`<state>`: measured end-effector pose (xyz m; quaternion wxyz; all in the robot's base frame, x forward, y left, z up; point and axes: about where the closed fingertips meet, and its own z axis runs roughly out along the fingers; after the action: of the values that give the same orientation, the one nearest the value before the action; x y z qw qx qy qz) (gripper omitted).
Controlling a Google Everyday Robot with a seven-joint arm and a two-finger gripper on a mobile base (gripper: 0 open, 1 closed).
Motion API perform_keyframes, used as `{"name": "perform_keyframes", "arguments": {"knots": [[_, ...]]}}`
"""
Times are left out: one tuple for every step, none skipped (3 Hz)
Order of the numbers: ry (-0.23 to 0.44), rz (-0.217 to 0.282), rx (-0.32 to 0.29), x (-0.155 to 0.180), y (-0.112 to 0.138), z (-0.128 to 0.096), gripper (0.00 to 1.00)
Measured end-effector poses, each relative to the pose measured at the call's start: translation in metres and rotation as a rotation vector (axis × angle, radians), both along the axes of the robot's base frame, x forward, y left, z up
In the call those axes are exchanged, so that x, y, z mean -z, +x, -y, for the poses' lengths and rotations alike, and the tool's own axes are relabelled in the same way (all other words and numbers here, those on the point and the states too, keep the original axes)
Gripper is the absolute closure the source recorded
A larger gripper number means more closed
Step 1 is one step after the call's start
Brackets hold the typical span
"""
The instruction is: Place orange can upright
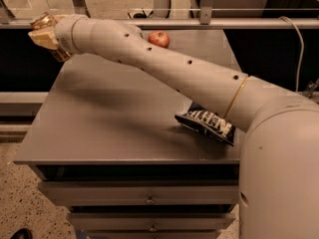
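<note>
My gripper [47, 38] is at the far left, held up past the back left corner of the grey table [109, 118]. It is shut on the orange can [43, 21], a gold metallic can that shows above and below the pale fingers [41, 37]. The can is in the air, apart from the table, and looks tilted. My long white arm reaches across the table from the lower right and hides part of the tabletop.
A red apple [158, 39] sits near the table's back edge. A dark blue chip bag [207, 126] lies at the front right, partly under my arm. Drawers [149, 200] are below the tabletop. A metal rail [199, 23] runs behind the table.
</note>
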<state>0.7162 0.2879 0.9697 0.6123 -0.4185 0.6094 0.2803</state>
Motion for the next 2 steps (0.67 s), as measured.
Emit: {"name": "perform_keyframes", "arguments": {"knots": [[0.069,-0.06,0.026,0.025,-0.009,-0.001,1.0],[0.144,-0.089,0.044,0.037,-0.013,-0.002,1.0]]}}
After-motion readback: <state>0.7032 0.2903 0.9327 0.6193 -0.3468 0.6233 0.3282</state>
